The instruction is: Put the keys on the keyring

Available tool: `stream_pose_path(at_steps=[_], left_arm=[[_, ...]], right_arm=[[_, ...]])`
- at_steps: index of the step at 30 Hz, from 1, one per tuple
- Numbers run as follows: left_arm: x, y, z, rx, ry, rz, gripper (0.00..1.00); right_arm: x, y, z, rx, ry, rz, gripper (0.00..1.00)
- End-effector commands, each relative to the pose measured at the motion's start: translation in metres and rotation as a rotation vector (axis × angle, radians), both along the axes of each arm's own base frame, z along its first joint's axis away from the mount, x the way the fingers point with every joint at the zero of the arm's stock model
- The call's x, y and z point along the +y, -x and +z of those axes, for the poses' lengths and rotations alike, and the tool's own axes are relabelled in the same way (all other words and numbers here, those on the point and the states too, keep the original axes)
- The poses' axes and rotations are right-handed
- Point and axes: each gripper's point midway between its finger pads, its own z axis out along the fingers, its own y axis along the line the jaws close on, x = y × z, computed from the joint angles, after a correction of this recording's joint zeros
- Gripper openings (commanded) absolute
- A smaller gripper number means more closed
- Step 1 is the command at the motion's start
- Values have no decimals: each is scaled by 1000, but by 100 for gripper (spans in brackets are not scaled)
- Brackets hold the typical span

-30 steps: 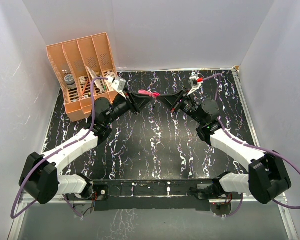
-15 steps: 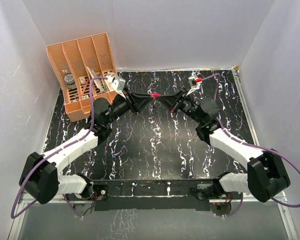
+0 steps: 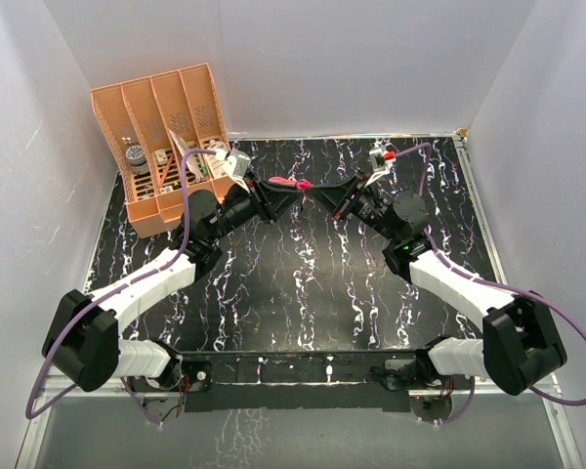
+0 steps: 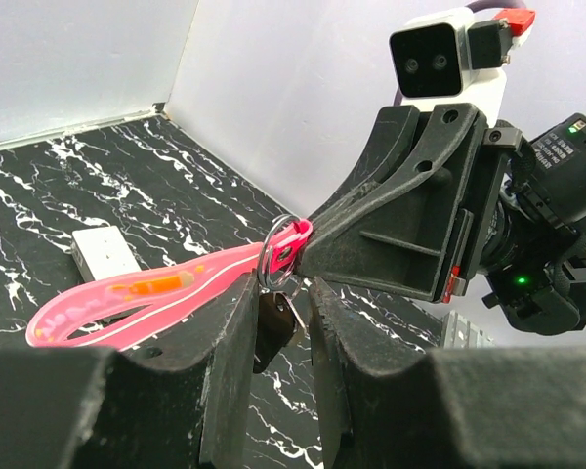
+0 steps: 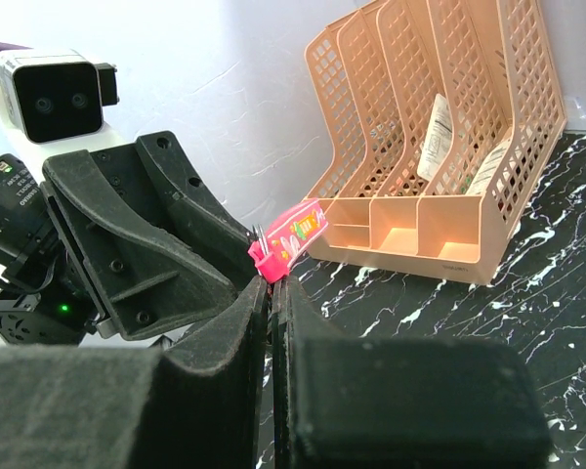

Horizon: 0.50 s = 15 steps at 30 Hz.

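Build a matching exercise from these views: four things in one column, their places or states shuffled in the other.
Things:
1. key
2. keyring
3. rack
4. white box

Places or states:
A. lying on the table
B. pinched by the right gripper
C. standing at the far left corner
D. between the left gripper's open fingers

Pairs: 1-D, 2-B, 3-C, 4-A

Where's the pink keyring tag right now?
Top view, back centre: the pink keyring tag hangs in the air where the left gripper and right gripper meet, trailing toward the orange rack.
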Motion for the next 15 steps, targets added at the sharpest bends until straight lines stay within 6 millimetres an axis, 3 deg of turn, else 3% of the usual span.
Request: stream_pose_path(at_steps=[1,7,11,15], left_arm=[[0,6,39,-108,64,-16,26],[2,8,45,-128,75,-18,25],[2,10,46,-134,81,-20,12],[1,10,46,-132,79,-26,7]], right_arm=[[1,4,26,-85,-40,21,0],[2,4,23,-80,-42,27,0],[2,5,23,-80,-42,28,0],[2,5,23,-79,-42,29,0]])
